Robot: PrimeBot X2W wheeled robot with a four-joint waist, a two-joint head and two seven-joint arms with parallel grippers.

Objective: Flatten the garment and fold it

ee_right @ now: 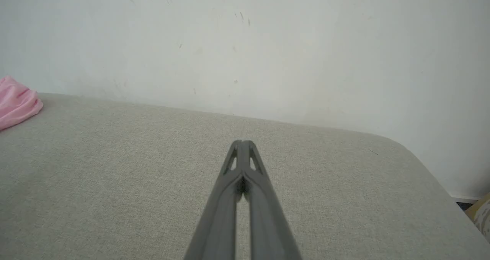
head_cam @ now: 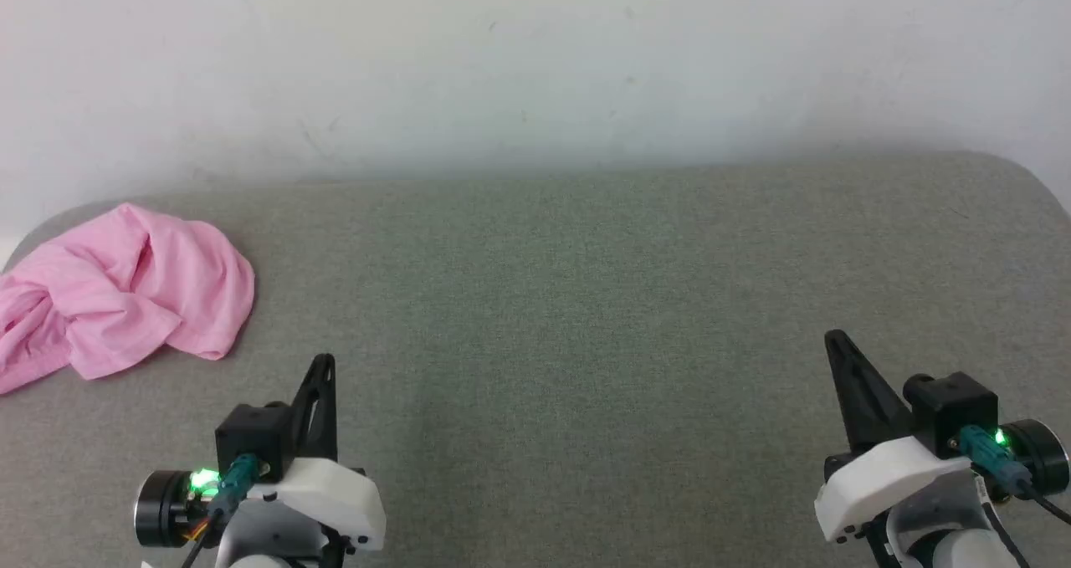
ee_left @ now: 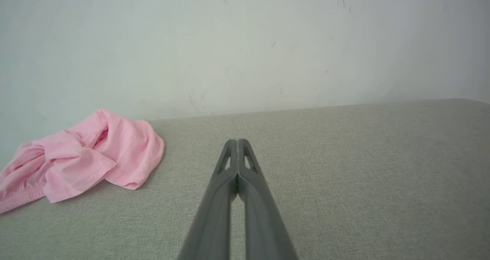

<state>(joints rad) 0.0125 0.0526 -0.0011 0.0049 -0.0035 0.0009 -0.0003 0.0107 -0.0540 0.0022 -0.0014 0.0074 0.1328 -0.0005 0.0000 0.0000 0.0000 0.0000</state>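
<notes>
- Garment [head_cam: 125, 288] lies crumpled at the worktop's [head_cam: 569, 300] far left, by the wall [head_cam: 535, 66]; the left wrist view shows its gathered edge [ee_left: 17, 198].
- Left claw [head_cam: 325, 360]: fingers pressed together, empty, near the garment, not touching.
- Right claw [head_cam: 834, 338]: pressed together, empty, well apart from it.

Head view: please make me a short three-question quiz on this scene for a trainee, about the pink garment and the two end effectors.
1. True or false: the pink garment lies spread flat on the grey fabric surface.
2. Which is nearer the garment? A: the left end effector. B: the right end effector.
3. Fill in: both end effectors are ____ and hold nothing.
Key: 1 false, it lies crumpled in a heap; 2 A; 3 shut.
</notes>
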